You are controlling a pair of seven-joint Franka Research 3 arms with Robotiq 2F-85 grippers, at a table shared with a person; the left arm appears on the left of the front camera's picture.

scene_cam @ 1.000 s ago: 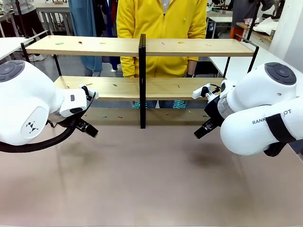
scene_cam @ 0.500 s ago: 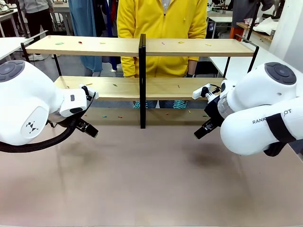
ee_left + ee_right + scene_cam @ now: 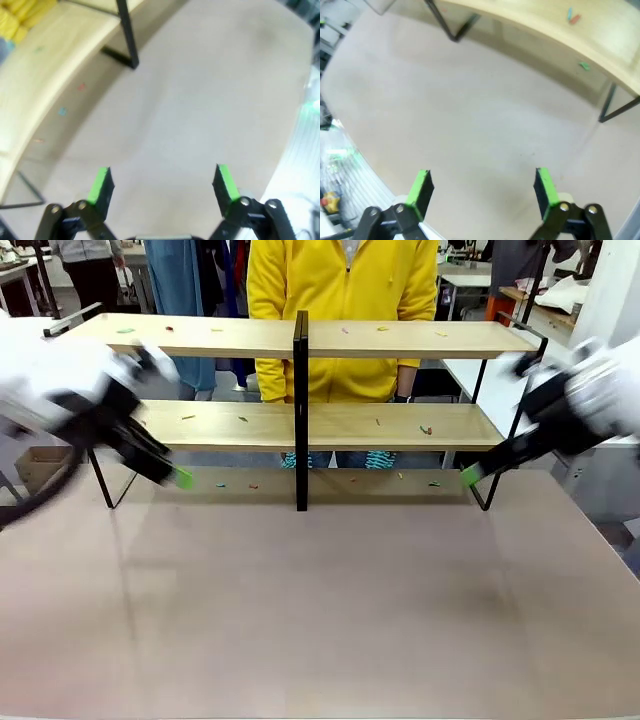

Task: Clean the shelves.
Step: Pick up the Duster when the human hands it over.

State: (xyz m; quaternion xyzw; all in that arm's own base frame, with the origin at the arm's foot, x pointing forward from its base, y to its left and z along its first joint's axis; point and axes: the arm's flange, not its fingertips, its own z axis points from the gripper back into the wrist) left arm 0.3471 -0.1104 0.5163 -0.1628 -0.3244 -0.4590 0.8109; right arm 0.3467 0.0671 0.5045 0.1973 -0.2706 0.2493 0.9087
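Approach wide, black-framed, light-wood 2-tier shelves (image 3: 340, 427) with left pincer (image 3: 162, 182) and right pincer (image 3: 482, 185) spread wide, empty; raise both pincers, avoiding the frame.

Robotics lab or workshop. White work tables (image 3: 478, 380) stand behind. Blue garment (image 3: 182, 290) hangs; cardboard box (image 3: 40, 466) on floor.

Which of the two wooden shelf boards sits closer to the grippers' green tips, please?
The lower board: the left gripper and right gripper end just below its front edge, while the upper board stands well above both.
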